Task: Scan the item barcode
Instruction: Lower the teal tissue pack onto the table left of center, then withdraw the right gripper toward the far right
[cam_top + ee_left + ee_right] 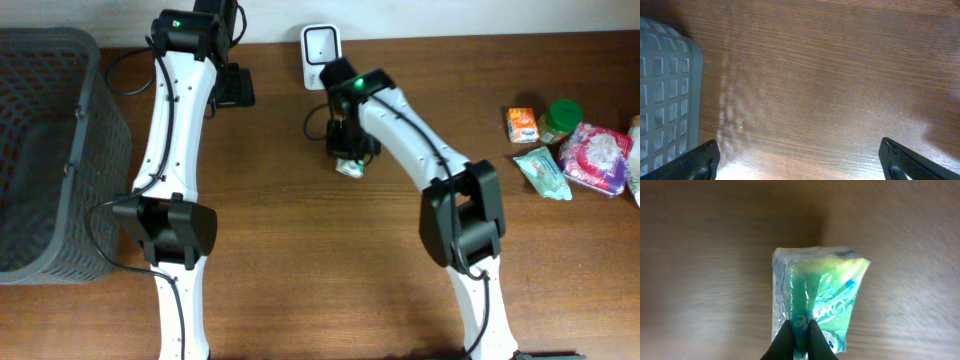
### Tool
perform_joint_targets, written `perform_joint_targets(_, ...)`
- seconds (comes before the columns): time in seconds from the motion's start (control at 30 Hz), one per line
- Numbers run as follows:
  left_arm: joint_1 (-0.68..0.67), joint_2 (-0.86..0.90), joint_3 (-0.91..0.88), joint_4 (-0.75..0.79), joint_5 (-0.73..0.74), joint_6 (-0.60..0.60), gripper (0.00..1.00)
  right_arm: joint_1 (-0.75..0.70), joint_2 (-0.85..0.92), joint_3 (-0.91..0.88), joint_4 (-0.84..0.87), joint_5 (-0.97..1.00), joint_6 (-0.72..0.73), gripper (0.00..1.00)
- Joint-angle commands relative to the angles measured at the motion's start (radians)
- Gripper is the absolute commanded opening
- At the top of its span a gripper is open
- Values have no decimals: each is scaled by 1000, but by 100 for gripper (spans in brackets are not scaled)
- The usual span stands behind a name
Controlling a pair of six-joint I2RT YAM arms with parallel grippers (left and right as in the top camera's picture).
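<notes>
My right claw is pinched fully shut on the edge of a green-and-white plastic packet, which sticks out just ahead of my fingertips. Step looks like item grabbed, now bring it to scan. White barcode scanner sits near, beyond the claw. Next I need the barcode side facing the scanner; barcode not visible. My left claw is wide open and empty

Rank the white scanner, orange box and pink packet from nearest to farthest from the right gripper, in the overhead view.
1. White scanner, just beyond the right gripper holding the green packet.
2. Orange box, off to its right.
3. Pink packet, farthest right.
</notes>
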Motion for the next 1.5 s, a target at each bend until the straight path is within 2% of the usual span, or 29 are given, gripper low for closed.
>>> perform_joint_targets(0.0, 2, 2, 8, 1, 3, 11, 99, -58, -41, 37, 14, -360, -220, 4)
perform_joint_targets(0.13, 0, 2, 8, 1, 3, 12, 99, -72, -35, -86, 60, -583, -347, 4)
perform_joint_targets(0.17, 0, 3, 8, 1, 3, 11, 99, -72, -35, -137, 101, -621, -346, 4)
perform_joint_targets(0.23, 0, 2, 8, 1, 4, 11, 99, -78, -35, -291, 262, -818, -346, 4)
perform_joint_targets(0.3, 0, 2, 9, 1, 4, 12, 99, -92, -35, -404, 362, -875, -332, 4)
perform_joint_targets(0.4, 0, 3, 8, 1, 3, 11, 99, -157, -38, -423, 327, -754, -309, 4)
perform_joint_targets(0.5, 0, 2, 8, 1, 4, 11, 99, -231, -42, -412, 274, -752, -298, 4)
perform_joint_targets(0.57, 0, 2, 8, 1, 3, 11, 99, -237, -64, -370, 214, -726, -345, 5)
perform_joint_targets(0.67, 0, 2, 8, 1, 3, 12, 99, -169, -134, -318, 188, -554, -346, 18)
perform_joint_targets(0.7, 0, 2, 8, 1, 4, 11, 99, -123, -166, -299, 189, -464, -346, 32)
perform_joint_targets(0.77, 0, 2, 8, 1, 3, 11, 99, -18, -198, -277, 208, -275, -313, 52)
perform_joint_targets(0.8, 0, 2, 9, 1, 3, 11, 99, 33, -197, -277, 229, -211, -304, 59)
perform_joint_targets(0.83, 0, 2, 8, 1, 4, 11, 99, 78, -188, -277, 247, -158, -296, 61)
perform_joint_targets(0.93, 0, 3, 9, 1, 3, 11, 99, 198, -174, -277, 298, 45, -208, 61)
perform_joint_targets(1.0, 0, 2, 8, 1, 3, 11, 99, 261, -172, -278, 314, 216, -120, 55)
perform_joint_targets(1.07, 0, 3, 8, 1, 4, 11, 99, 290, -172, -280, 327, 284, -87, 54)
perform_joint_targets(1.23, 0, 2, 9, 1, 4, 11, 99, 352, -170, -350, 462, 332, -87, 47)
perform_joint_targets(1.33, 0, 2, 8, 1, 3, 11, 99, 381, -164, -357, 487, 416, -87, 46)
perform_joint_targets(1.47, 0, 2, 9, 1, 4, 11, 99, 385, -101, -358, 505, 415, -87, 46)
